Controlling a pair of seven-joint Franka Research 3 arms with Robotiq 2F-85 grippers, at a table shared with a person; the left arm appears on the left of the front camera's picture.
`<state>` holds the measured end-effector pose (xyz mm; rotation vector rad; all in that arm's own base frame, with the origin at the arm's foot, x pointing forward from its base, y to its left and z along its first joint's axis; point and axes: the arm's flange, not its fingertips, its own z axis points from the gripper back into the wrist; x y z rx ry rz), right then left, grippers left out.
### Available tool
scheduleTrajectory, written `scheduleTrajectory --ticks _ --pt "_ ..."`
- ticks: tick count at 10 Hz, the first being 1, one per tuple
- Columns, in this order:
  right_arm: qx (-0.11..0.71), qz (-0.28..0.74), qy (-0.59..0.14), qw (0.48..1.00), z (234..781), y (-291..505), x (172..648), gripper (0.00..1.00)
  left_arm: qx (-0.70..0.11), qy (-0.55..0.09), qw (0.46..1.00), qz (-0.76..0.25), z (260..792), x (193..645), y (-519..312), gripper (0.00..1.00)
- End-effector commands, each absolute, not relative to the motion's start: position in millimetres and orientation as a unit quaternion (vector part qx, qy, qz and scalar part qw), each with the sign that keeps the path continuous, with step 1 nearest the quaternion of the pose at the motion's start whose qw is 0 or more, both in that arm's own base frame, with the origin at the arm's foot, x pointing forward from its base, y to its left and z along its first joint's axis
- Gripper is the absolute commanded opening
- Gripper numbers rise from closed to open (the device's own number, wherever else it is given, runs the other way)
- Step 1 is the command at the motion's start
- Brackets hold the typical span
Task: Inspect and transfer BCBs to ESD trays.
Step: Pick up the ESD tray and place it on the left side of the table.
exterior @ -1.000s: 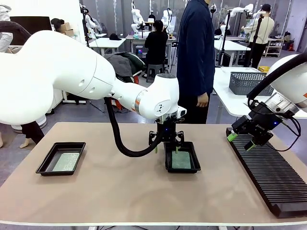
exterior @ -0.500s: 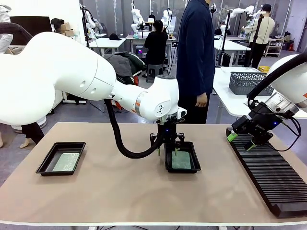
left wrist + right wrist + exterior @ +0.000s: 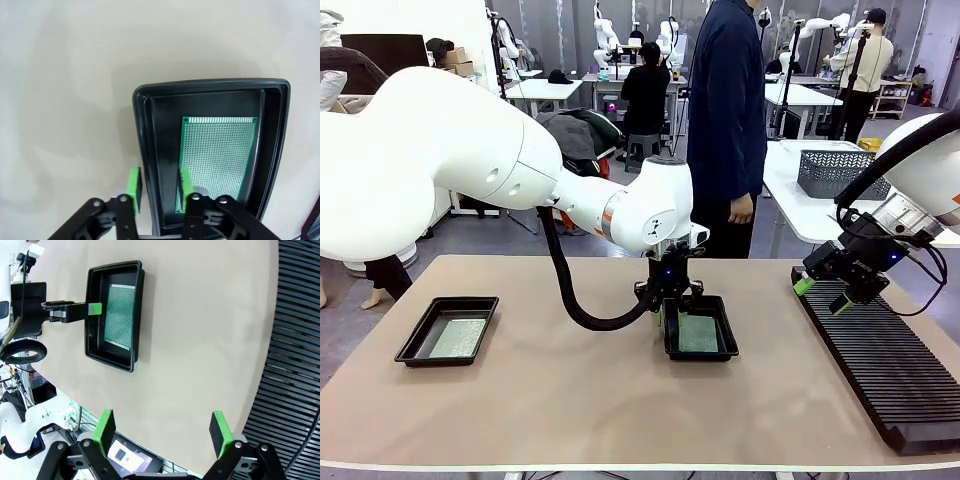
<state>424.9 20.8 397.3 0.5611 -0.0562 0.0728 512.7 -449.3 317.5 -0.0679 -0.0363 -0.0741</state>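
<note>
Two black ESD trays sat on the tan table [image 3: 570, 400], well apart. One tray [image 3: 447, 330] lay near the table's left side and held a BCB [image 3: 458, 338] with a pale speckled face. The other tray [image 3: 700, 328] lay near the middle and held a green BCB [image 3: 698, 335] flat on its floor; in the left wrist view that board [image 3: 217, 157] lay toward one long wall of the tray [image 3: 150, 165], with bare black floor beside it.

The left gripper [image 3: 672, 308] hung low at this middle tray's left rim. Its fingers stood apart and gripped nothing: the tray's side wall ran between the green pads [image 3: 134, 190], one pad outside the tray and the other inside, at the board's near corner.

The right gripper [image 3: 820, 296] hovered above the far end of a long black ribbed rack [image 3: 890, 370] at the table's right side, its fingers spread wide and empty. A grey mesh basket [image 3: 840, 172] stood on another table behind.
</note>
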Motion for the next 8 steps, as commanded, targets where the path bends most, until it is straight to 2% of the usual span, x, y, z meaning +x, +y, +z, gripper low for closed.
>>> scheduleTrajectory --ticks 1,4,6,8 --pt "0.276 0.024 -0.029 0.960 397.2 22.5 425.6 1.00 -0.042 -0.013 0.998 -0.043 319.3 509.1 -444.7 0.33" --pt "0.276 0.024 -0.029 0.960 397.2 22.5 425.6 1.00 -0.035 -0.005 0.998 -0.044 316.6 511.3 -447.4 0.11" --pt "0.276 0.024 -0.029 0.960 397.2 22.5 425.6 1.00 -0.034 -0.004 0.998 -0.044 316.2 510.9 -448.5 0.00" --pt "0.276 0.024 -0.029 0.960 397.2 22.5 425.6 1.00 -0.035 -0.005 0.999 -0.042 315.2 510.0 -447.8 0.00"
